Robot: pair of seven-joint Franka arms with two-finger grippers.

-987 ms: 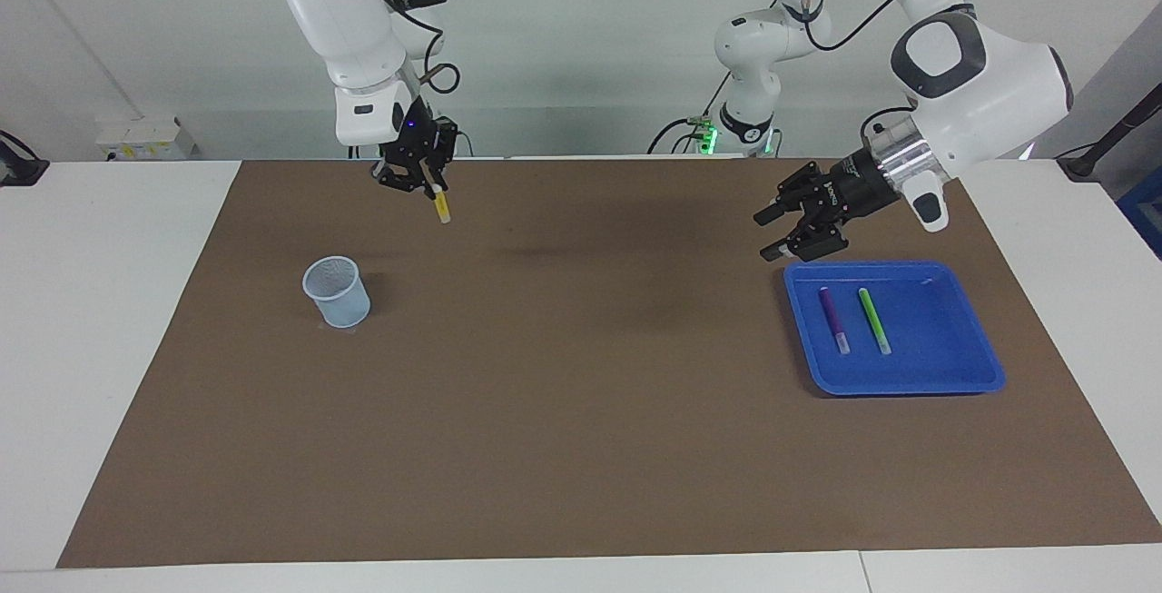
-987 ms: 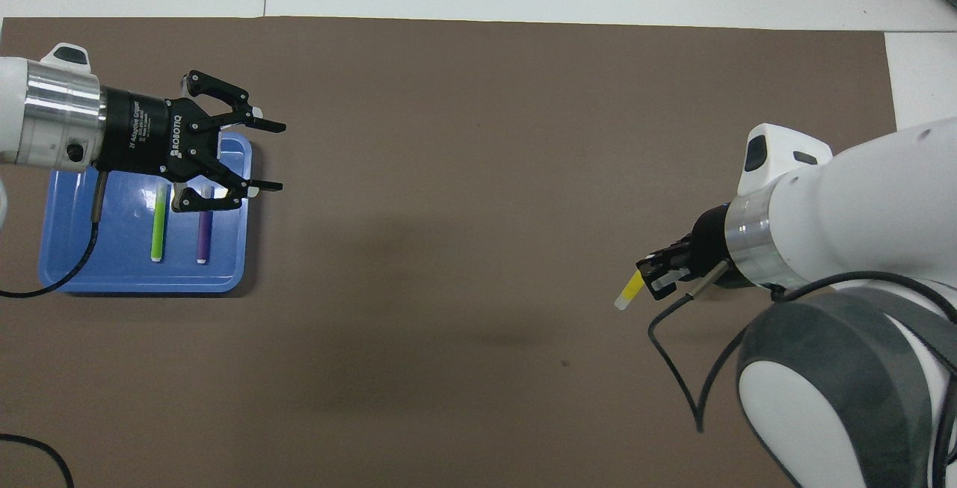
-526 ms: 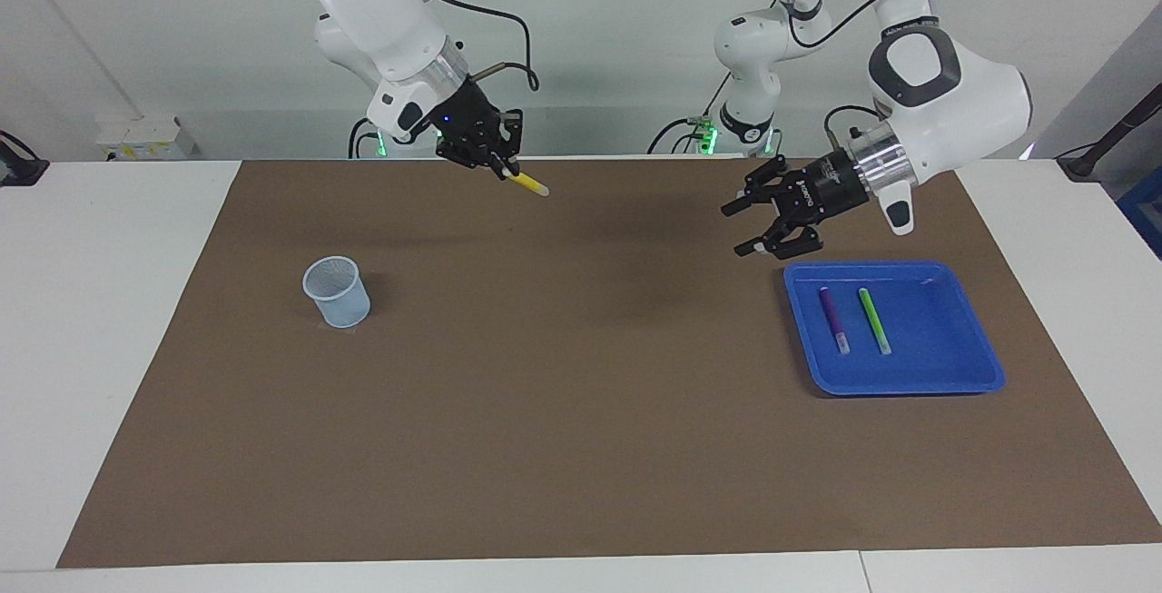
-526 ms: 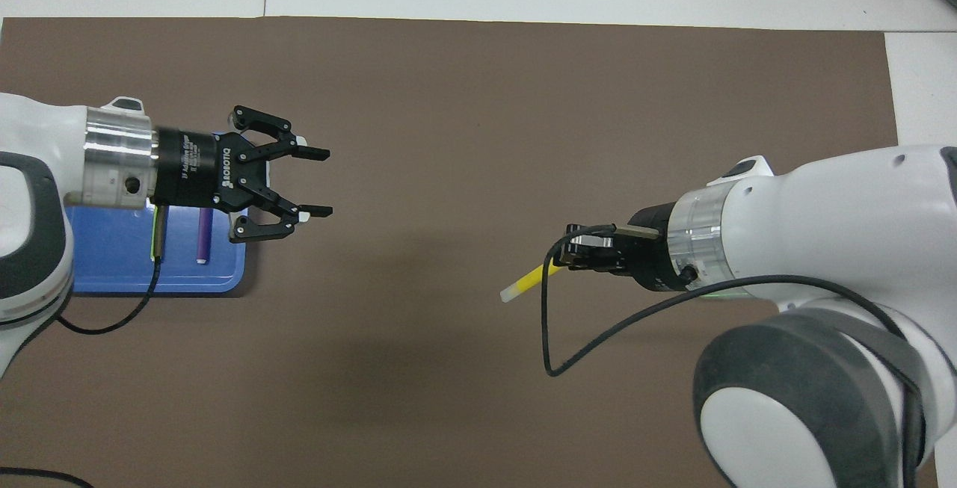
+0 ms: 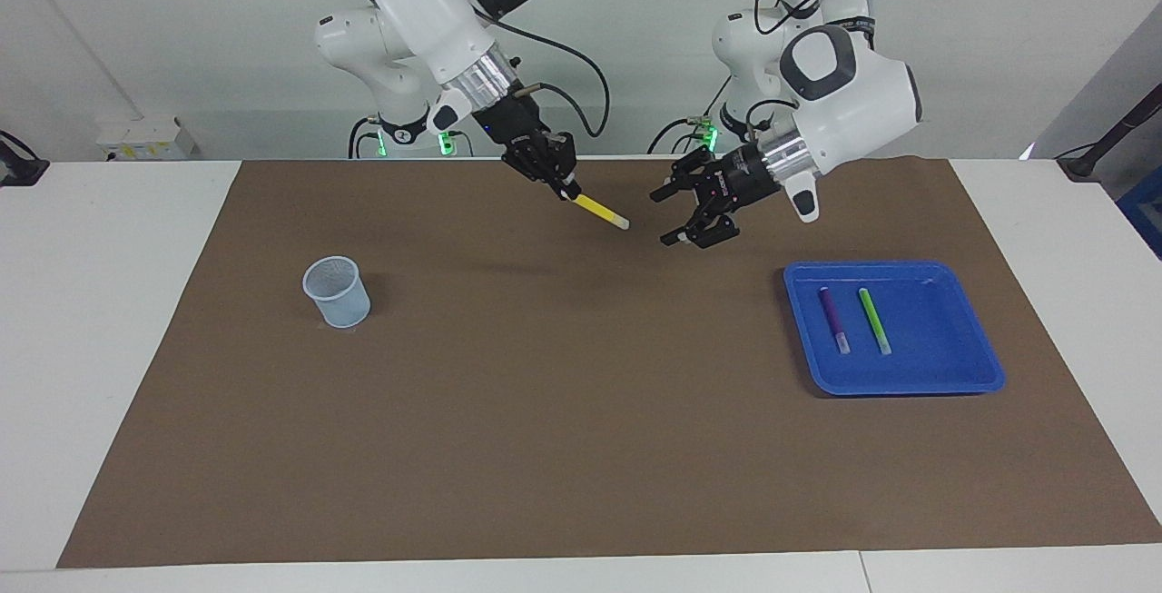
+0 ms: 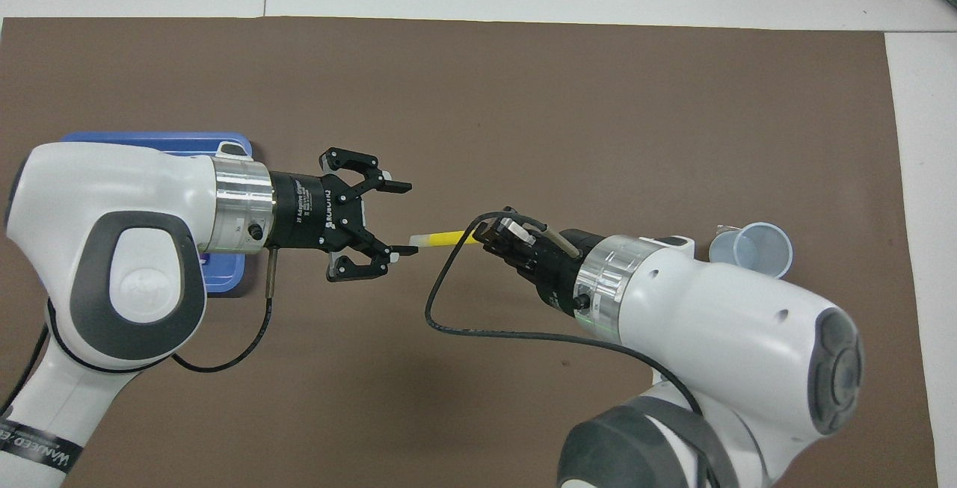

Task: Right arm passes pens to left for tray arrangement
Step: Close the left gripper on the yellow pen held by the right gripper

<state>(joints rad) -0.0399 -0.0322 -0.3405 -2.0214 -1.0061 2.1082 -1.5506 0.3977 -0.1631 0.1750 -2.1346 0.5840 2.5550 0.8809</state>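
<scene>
Two pens, purple pen [image 5: 833,320] and green pen [image 5: 874,321], lie in our tray [image 5: 962,375]; right gripper [image 5: 561,189] clamps the yellow pen [image 5: 600,211] mid-air over the bench, left gripper [image 5: 669,216] gaping, handover pending.

My two glossy white jointed arms [image 6: 112,249] carry grey oval joint caps, polished silver wrist rings and black two-finger grippers [image 6: 377,219] with white lettering. A thin black cable [image 6: 478,331] loops off each wrist; green lights glow at my bases.
</scene>
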